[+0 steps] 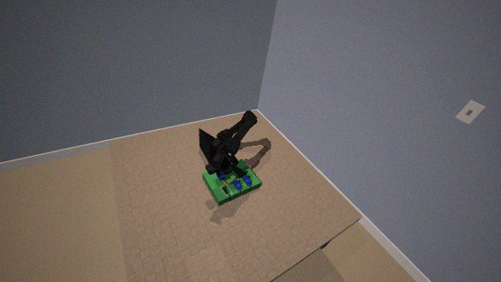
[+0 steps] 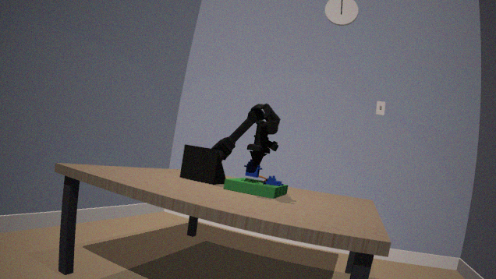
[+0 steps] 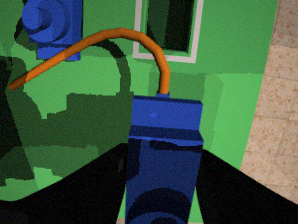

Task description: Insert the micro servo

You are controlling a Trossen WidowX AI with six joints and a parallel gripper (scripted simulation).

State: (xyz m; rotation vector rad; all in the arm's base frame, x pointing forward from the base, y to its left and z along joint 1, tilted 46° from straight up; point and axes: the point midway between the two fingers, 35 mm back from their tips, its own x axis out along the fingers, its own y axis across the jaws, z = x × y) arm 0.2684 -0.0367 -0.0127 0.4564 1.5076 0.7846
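The loose blue micro servo [image 1: 220, 175] [image 2: 252, 171] [image 3: 165, 167] is held above the green deck [image 1: 212, 187] [image 2: 246, 188] [image 3: 232, 105], roughly upright, its round shaft end toward the wrist camera. My gripper [image 1: 222, 169] [image 2: 253, 165] [image 3: 162, 155] is shut on it, a black finger on each side. Its orange cable [image 3: 120, 32] leaves the far end and curves left beside the pocket's near corner. The white-outlined empty pocket [image 1: 225, 191] [image 3: 198, 30] lies beyond the servo in the wrist view, slightly right, its long side nearly in line with the servo. The side notch is not clearly seen.
Two seated blue servos [image 1: 237, 184] [image 1: 246, 180] are in the deck beside the pocket; one servo [image 3: 55, 22] shows at upper left in the wrist view. The black arm base [image 2: 200, 164] stands on the wooden table [image 2: 331, 210] behind the deck.
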